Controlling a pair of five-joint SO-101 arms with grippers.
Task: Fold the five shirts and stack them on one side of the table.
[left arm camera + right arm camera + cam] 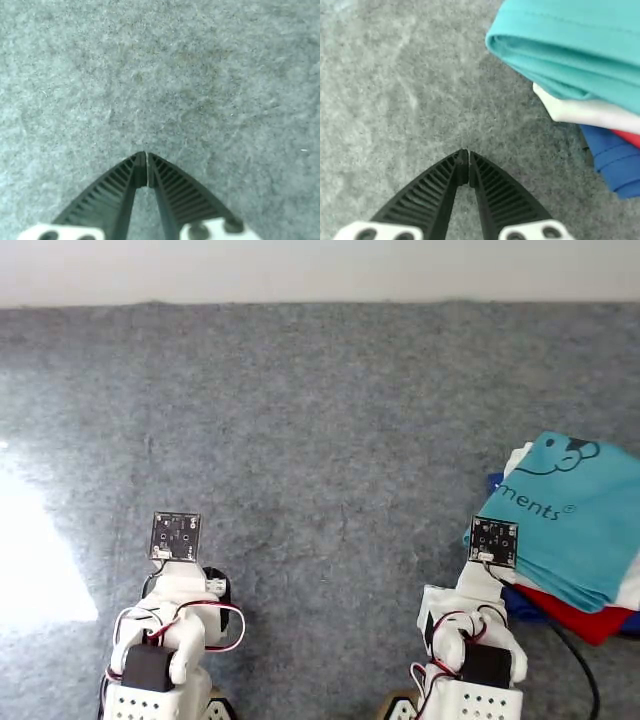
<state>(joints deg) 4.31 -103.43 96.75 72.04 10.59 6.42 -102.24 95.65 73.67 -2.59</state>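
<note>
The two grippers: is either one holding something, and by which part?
Nothing is held. The left gripper and the right gripper are both shut and empty.

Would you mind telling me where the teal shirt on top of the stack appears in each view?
High view: the teal shirt tops the stack at the right edge of the grey mat.
Right wrist view: its folded edge lies just beyond the shut right jaws, over the white shirt.
Left wrist view: grey mat ahead of the shut left jaws.
Shared landmark: the grey mat, in all three.
</note>
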